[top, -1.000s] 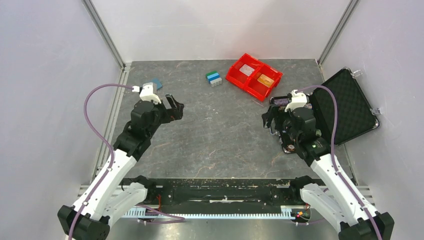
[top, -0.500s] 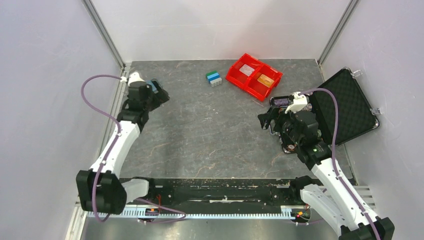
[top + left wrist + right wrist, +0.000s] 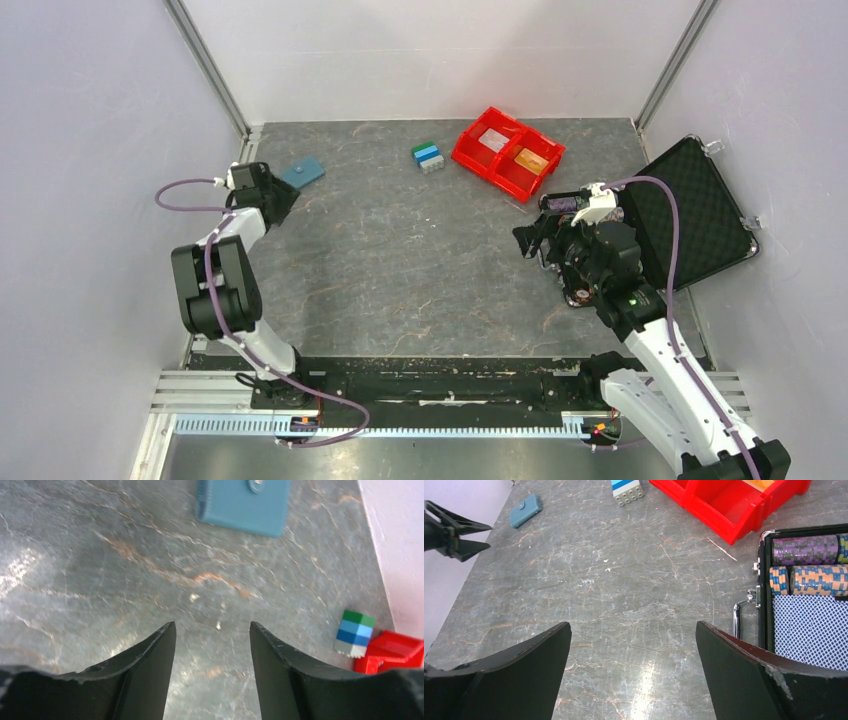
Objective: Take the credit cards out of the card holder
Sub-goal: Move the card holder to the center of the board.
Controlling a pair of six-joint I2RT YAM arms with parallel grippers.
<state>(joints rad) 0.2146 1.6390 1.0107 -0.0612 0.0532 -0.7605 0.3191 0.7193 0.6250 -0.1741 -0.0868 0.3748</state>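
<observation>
The card holder [image 3: 302, 172] is a blue wallet, folded shut with a snap tab, lying at the table's far left. In the left wrist view the card holder [image 3: 243, 505] is ahead of my left gripper [image 3: 212, 625], well clear of the fingertips. That left gripper [image 3: 277, 198] is open and holds nothing. One whitish credit card [image 3: 493, 140] and one orange credit card [image 3: 531, 160] lie in separate compartments of the red bin [image 3: 476, 163]. My right gripper [image 3: 530, 238] hangs wide open over bare table, also empty [image 3: 633, 625].
A green, blue and grey block [image 3: 428, 156] stands left of the red bin. An open black case [image 3: 700, 215] at the right holds poker chips [image 3: 806, 550] and a blue patterned deck [image 3: 811, 625]. Enclosure walls stand close on the left, right and back.
My left arm has swung back and to the far left, ending just short of the card holder, and its jaws have narrowed somewhat. The right arm has barely shifted.
</observation>
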